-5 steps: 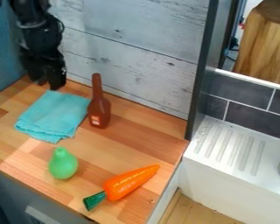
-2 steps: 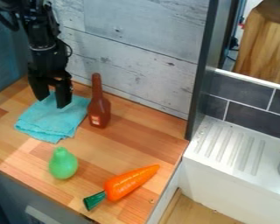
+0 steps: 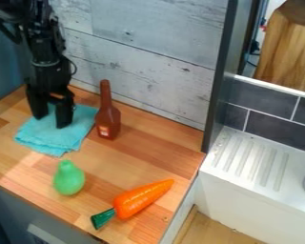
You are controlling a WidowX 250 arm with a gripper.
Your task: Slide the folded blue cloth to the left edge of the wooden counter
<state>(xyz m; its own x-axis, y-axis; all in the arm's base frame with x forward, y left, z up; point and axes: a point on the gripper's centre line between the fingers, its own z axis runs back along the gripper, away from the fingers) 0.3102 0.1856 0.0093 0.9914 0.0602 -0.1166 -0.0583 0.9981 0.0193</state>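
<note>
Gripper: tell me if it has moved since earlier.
Yes: against the brown bottle, the gripper has moved lower in the view, from the far edge of the teal cloth to over it.

On the striped wooden counter (image 3: 148,159), a folded turquoise cloth (image 3: 50,136) lies at centre left, left of a slender brown bottle (image 3: 108,121). Before the cloth sits a rounded green pear (image 3: 68,178); a tapered, glossy orange carrot (image 3: 141,199) lies right of it, lower centre.
</note>
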